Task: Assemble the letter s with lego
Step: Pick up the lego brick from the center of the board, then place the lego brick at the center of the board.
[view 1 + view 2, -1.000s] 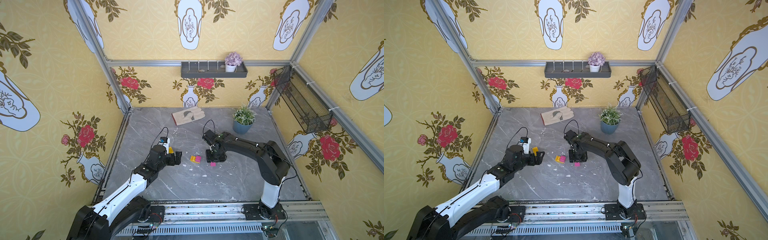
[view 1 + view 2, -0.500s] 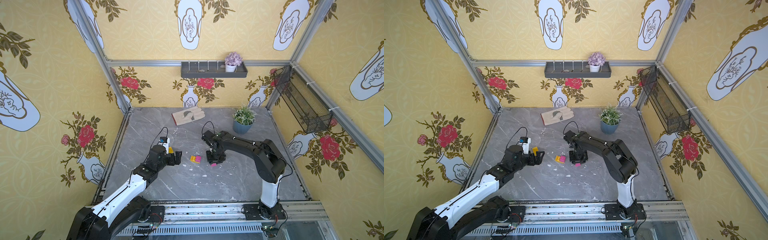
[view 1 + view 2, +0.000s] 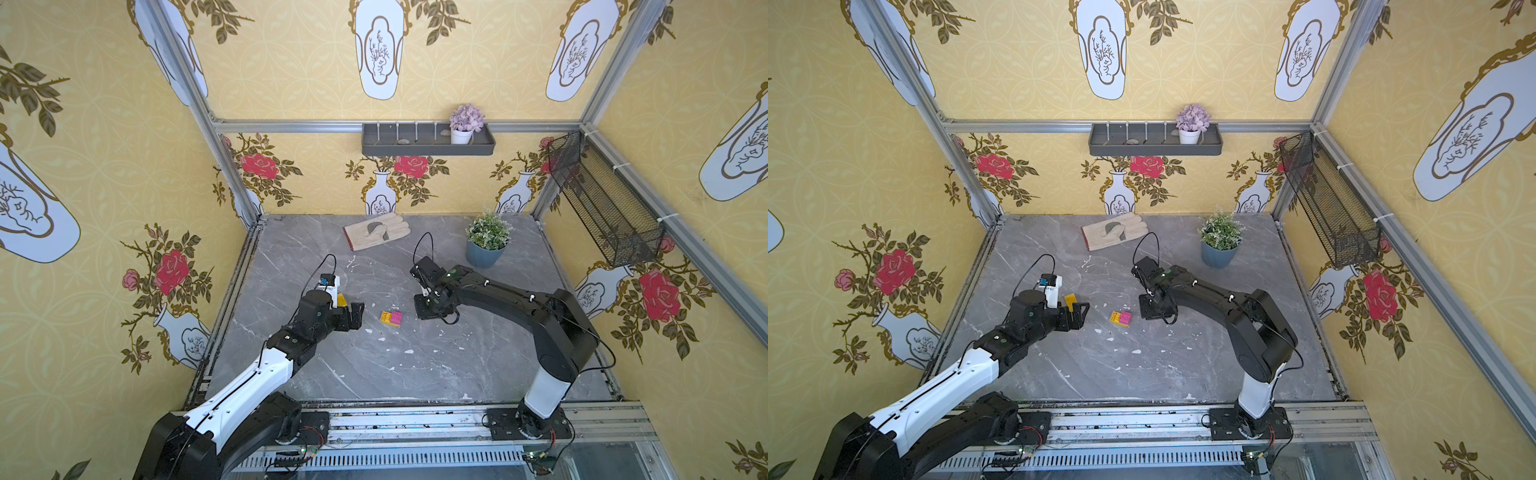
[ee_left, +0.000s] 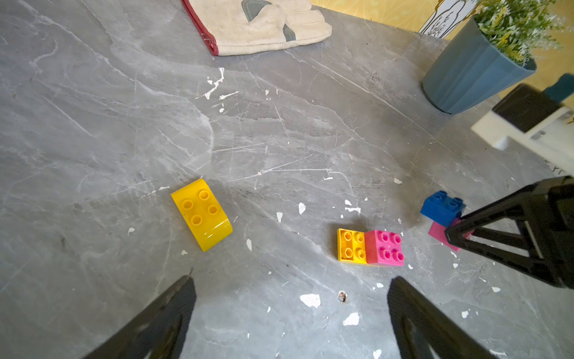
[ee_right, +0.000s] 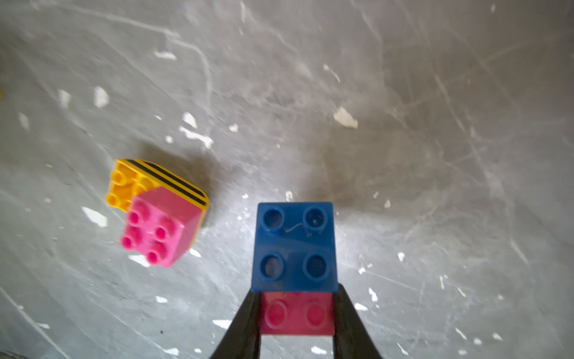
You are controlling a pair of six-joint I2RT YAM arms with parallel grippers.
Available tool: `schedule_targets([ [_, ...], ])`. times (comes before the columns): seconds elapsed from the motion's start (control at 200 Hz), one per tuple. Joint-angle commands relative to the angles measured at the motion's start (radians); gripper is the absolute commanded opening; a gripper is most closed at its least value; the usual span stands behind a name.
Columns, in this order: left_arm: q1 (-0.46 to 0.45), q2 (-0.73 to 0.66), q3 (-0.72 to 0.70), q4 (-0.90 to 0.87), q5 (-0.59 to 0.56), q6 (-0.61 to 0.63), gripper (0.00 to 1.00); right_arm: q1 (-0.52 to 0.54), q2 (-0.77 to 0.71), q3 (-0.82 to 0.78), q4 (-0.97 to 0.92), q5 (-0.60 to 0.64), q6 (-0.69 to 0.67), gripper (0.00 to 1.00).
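My right gripper (image 5: 296, 310) is shut on a pink square brick (image 5: 296, 323), which carries a blue square brick (image 5: 295, 247) stacked over its far half. Both top views hide that pair under the right gripper (image 3: 428, 309). Left of it, a yellow brick with a pink brick on one half (image 3: 391, 318) rests on the table, also seen as a yellow and pink pair (image 4: 369, 248). A loose yellow oblong brick (image 4: 202, 214) lies studs up near my left gripper (image 3: 353, 316). The left gripper (image 4: 292, 310) stands open and holds nothing.
A cream work glove (image 3: 376, 236) lies at the back of the grey marble table (image 3: 374, 365). A potted plant (image 3: 486, 249) stands at the back right, behind the right arm. A wire basket (image 3: 602, 208) hangs on the right wall.
The right gripper's jaws have closed on the pink brick under the blue one. The pink patch seen just below that gripper earlier is now hidden. The left arm has not moved.
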Motion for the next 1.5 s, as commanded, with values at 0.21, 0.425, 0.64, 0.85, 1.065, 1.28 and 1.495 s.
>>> schedule_targets([
  [0.21, 0.0, 0.003, -0.006, 0.023, 0.022, -0.005, 0.99, 0.011, -0.023, -0.093, 0.494, 0.013, -0.19, 0.23],
  [0.425, 0.0, 0.009, 0.003, 0.008, 0.024, -0.005, 0.99, 0.01, -0.005, -0.27, 0.819, -0.01, -0.379, 0.28],
  [0.64, -0.002, 0.035, 0.016, -0.003, 0.035, -0.003, 0.99, -0.001, 0.06, -0.301, 0.937, 0.016, -0.43, 0.3],
  [0.85, 0.0, 0.049, 0.02, -0.007, 0.041, 0.004, 0.99, -0.005, 0.114, -0.346, 0.995, 0.064, -0.43, 0.3],
  [1.065, 0.0, 0.067, 0.023, -0.007, 0.05, 0.007, 0.99, -0.016, 0.115, -0.416, 1.044, 0.078, -0.399, 0.39],
  [1.28, 0.0, 0.074, 0.022, -0.009, 0.051, 0.011, 0.99, -0.025, 0.085, -0.455, 1.058, 0.07, -0.386, 0.55],
  [1.495, 0.0, 0.071, 0.023, -0.012, 0.049, 0.015, 0.99, -0.045, -0.04, -0.42, 0.906, 0.053, -0.346, 0.62],
])
